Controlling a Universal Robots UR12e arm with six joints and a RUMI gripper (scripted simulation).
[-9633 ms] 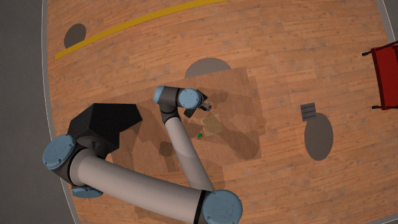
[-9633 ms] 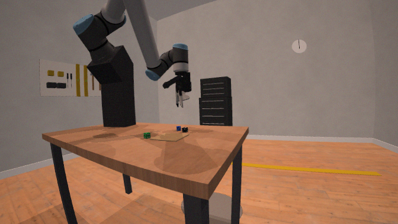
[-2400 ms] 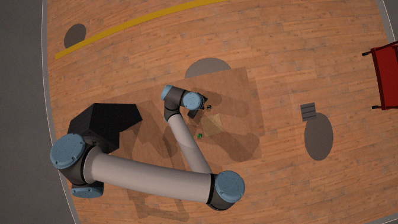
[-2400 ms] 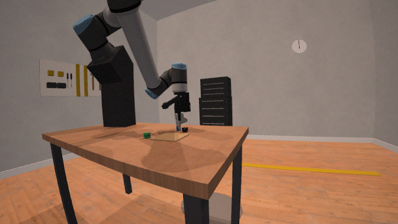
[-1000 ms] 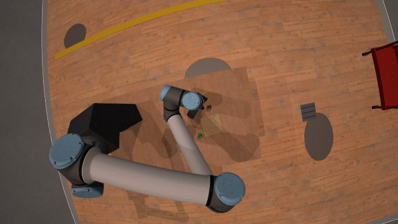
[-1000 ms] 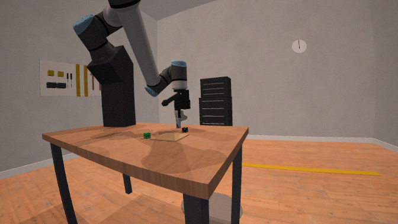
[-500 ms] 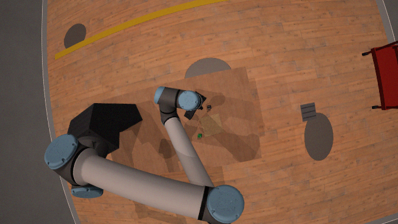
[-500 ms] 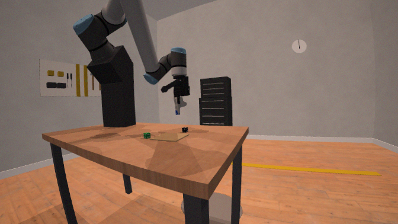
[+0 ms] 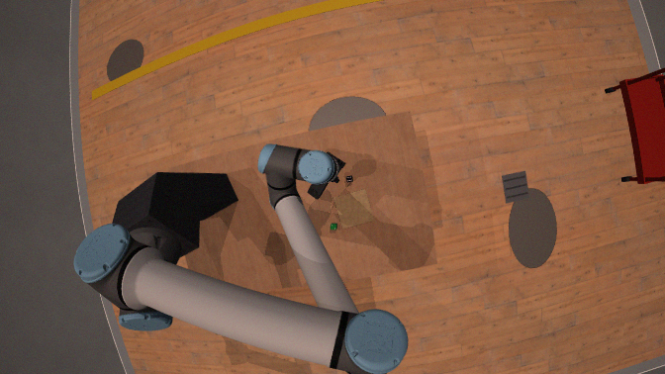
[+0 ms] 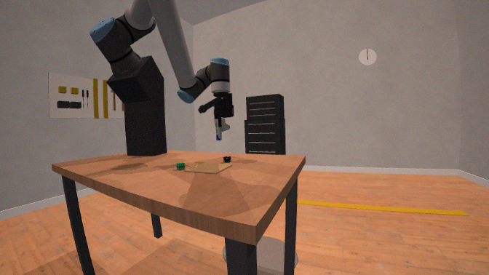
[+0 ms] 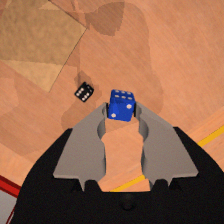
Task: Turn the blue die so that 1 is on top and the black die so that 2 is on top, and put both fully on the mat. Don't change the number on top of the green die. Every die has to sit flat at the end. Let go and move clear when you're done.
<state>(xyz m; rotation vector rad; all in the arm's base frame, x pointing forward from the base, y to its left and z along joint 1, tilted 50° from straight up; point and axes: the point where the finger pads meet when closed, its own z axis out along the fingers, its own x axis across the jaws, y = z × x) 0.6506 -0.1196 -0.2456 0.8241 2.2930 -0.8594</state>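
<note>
above the brown wooden worktop (image 9: 406, 143) (image 10: 164, 189) (image 11: 180, 65), well clear of its surface, the black claw with grey fingers (image 10: 218, 131) pointed downward and pinched the small blue cube-shaped die (image 10: 218, 137) (image 11: 121, 105) between its fingertips. in the wrist view the blue die showed one face with six white pips and another with two, the six-pip face lying toward the far side from the claw's body; the die stuck out a little past the tips. on the worktop, near the square tan mat (image 9: 354, 209) (image 10: 208, 168) (image 11: 37, 40) but off it, sat the small black cube-shaped die with white pips (image 9: 349, 178) (image 10: 227, 159) (image 11: 84, 92), apart from the mat's edge and apart from the claw. the small green cube-shaped die (image 9: 333, 227) (image 10: 180, 166) rested on the worktop just beside another side of the mat, also off it; its pips were too small to read. no die was on the mat. the grey and blue jointed arm (image 9: 223, 307) (image 10: 171, 44) reached over the worktop from its tall black angular pedestal (image 9: 193, 193) (image 10: 145, 127), and beyond the worktop, in the exterior view, a dark drawer cabinet (image 10: 265, 125) stood against the pale wall.
</note>
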